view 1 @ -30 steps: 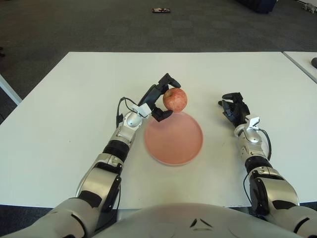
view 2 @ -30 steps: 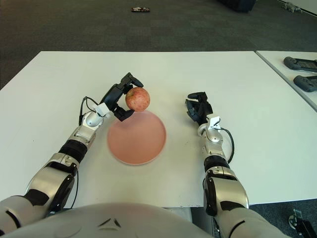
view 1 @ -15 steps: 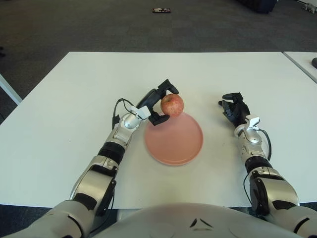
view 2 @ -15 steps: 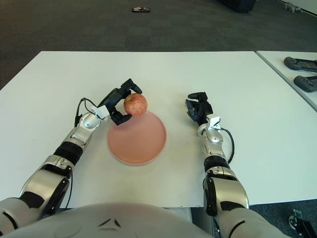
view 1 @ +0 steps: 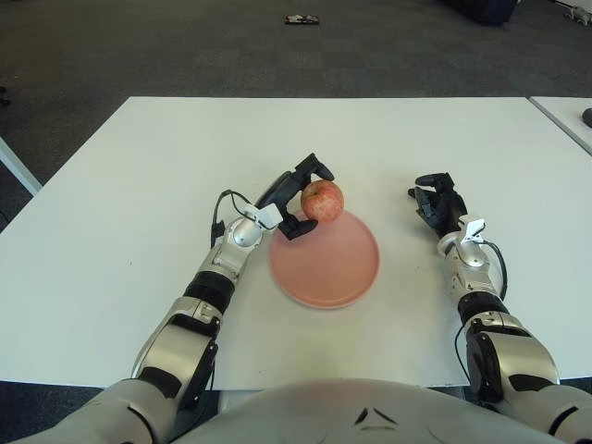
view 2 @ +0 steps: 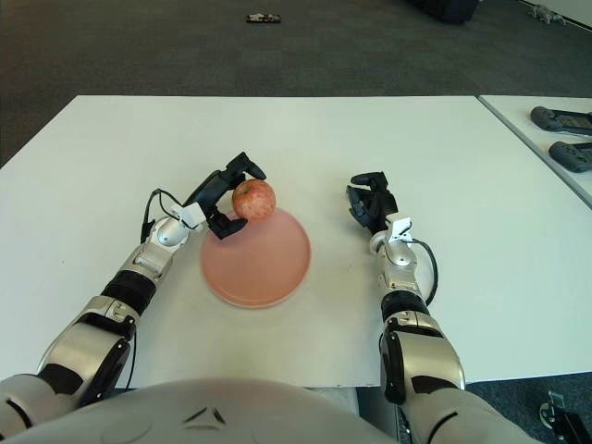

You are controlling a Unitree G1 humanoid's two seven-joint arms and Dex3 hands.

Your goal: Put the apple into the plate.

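Note:
A red-yellow apple (view 1: 322, 201) is over the far-left rim of the pink plate (view 1: 333, 268), low enough that it looks to touch it. My left hand (view 1: 303, 198) reaches in from the left and is shut on the apple, with one black finger over its top and another under its near-left side. The plate lies at the middle of the white table (view 1: 139, 185). My right hand (view 1: 437, 199) shows to the right of the plate, fingers curled and holding nothing.
A second white table stands at the right with two dark devices (view 2: 561, 119) on it. A small dark object (view 1: 301, 18) lies on the carpet beyond the far table edge.
The left hand has lowered the apple and drawn it slightly left, from above the plate's far edge down to its rim. The right hand has not moved.

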